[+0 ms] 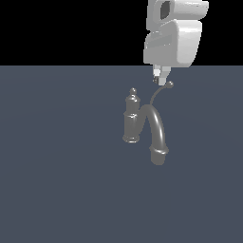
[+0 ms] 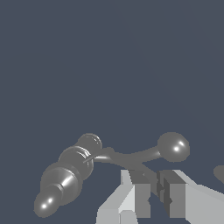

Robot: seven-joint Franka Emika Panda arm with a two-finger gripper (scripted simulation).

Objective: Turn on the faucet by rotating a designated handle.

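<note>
Wrist view alone shows the gripper [image 2: 156, 190] fingers pressed nearly together beside the handle [image 2: 144, 154]; the exterior view shows the arm descending vertically over the faucet [image 1: 142, 126].

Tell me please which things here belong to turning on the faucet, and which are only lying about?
Belong to the job: faucet, its thin handle with ball tip, gripper close beside that tip.
Lying about: nothing; only the plain dark floor.

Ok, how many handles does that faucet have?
1. The handle is a thin curved lever rising from the faucet column, its ball tip just beside the hand. No second lever shows in either view.
</note>
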